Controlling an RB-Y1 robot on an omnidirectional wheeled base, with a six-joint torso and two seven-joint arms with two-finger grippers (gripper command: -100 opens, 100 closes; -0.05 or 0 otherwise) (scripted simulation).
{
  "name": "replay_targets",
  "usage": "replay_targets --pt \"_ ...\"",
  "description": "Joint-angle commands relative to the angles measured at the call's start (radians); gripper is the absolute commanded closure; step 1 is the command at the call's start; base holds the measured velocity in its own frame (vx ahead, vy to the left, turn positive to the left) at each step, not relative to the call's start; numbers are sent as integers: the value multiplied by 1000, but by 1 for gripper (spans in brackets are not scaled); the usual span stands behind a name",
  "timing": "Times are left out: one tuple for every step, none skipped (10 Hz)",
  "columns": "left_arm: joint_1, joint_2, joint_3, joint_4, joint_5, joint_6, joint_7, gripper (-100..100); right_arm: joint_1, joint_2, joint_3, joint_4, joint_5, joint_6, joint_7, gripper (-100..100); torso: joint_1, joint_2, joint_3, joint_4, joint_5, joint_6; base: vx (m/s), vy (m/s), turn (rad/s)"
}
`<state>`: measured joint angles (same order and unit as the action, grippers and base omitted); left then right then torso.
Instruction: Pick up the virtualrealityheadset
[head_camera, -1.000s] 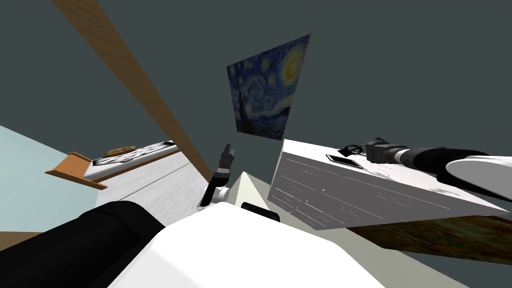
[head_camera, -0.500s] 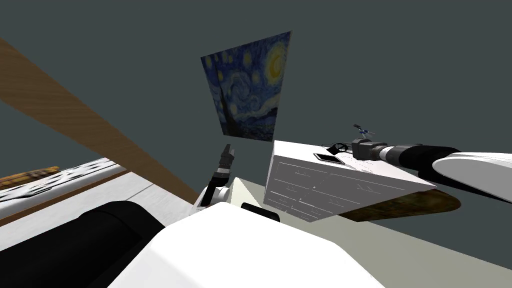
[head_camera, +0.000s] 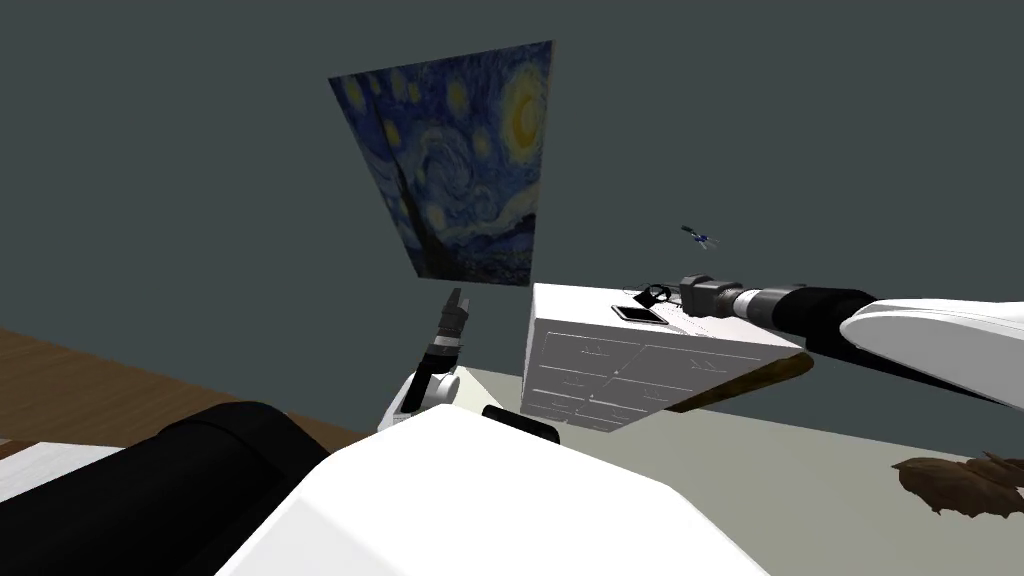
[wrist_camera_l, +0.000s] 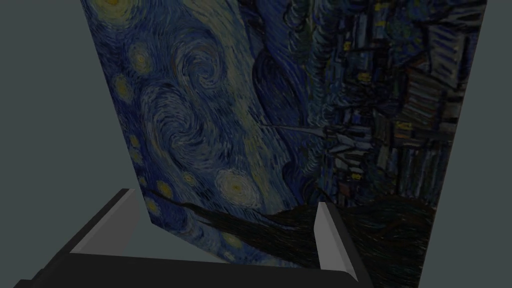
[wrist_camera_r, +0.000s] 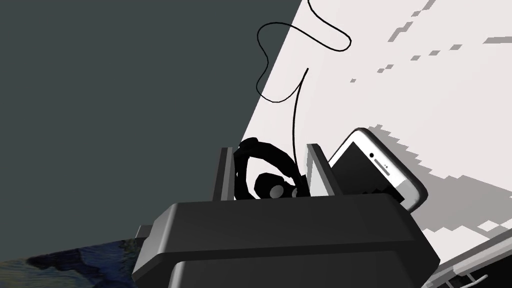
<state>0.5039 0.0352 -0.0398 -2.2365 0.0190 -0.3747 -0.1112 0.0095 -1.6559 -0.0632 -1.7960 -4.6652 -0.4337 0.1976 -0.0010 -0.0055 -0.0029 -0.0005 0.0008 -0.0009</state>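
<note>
Only the view has been turned. Right jaws are closed on the black headset (wrist_camera_r: 265, 172) at the dresser's (head_camera: 640, 375) back edge, beside the phone (wrist_camera_r: 382, 167), for lifting. Left jaws are held open, empty.

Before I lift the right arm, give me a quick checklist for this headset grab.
1. Headset between the right gripper fingers: ok.
2. Fingers closed on its sides: ok, they appear pressed against it.
3. White phone clear of the gripper: cannot tell; it lies right beside one finger.
4. Thin black cable free to follow: cannot tell; it loops across the white dresser top.
5. Left gripper out of the way: ok, open and away from the dresser.
</note>
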Motion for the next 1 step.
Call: replay_targets --pt "0 0 0 0 0 0 0 0 0 0 0 0 0 0 0 0 0 0 0 0 0 0 10 4 13"
